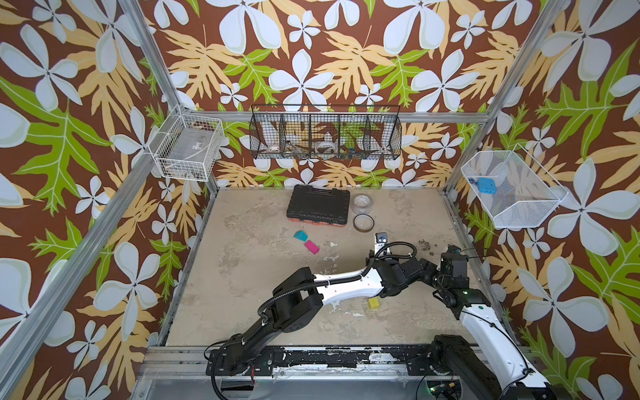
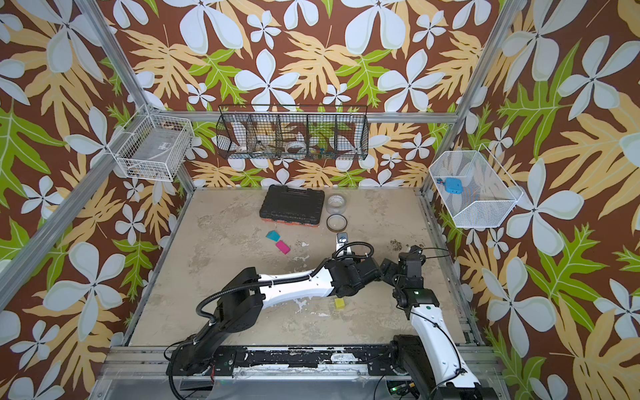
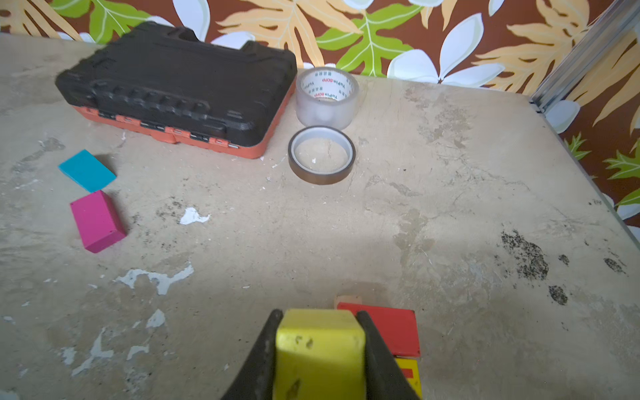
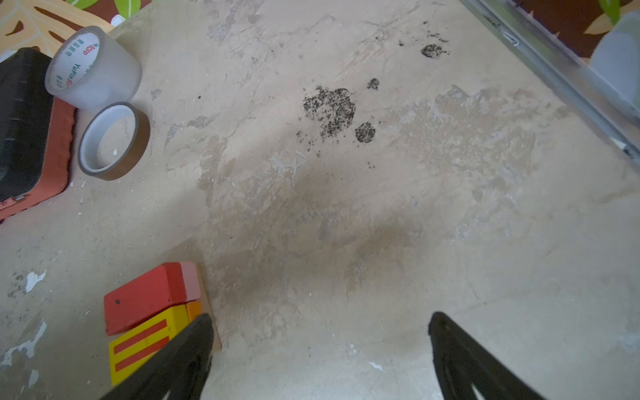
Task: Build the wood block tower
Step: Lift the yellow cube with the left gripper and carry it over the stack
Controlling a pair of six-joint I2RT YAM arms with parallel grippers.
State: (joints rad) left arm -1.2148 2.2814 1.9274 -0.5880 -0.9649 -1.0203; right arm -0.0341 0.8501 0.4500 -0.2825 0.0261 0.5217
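In the left wrist view my left gripper (image 3: 319,313) is shut on a yellow-green cube (image 3: 320,349). Just beyond the cube stands the tower (image 3: 384,329): a red brick beside a striped yellow brick (image 3: 410,374). The right wrist view shows the red brick (image 4: 145,298) beside the striped yellow brick (image 4: 142,343), with a plain wood base (image 4: 207,301) under them. My right gripper (image 4: 321,317) is open and empty, one finger beside the tower. A teal wedge (image 1: 300,236) and a magenta brick (image 1: 312,247) lie mid-table. A second yellow-green cube (image 1: 373,303) lies by the left arm. Both arms hide the tower in both top views.
A black tool case (image 1: 318,206) lies at the back of the table, with a clear tape roll (image 1: 362,203) and a brown tape roll (image 1: 363,222) beside it. Wire baskets hang on the walls. A metal frame rail (image 4: 554,69) runs along the table's right edge.
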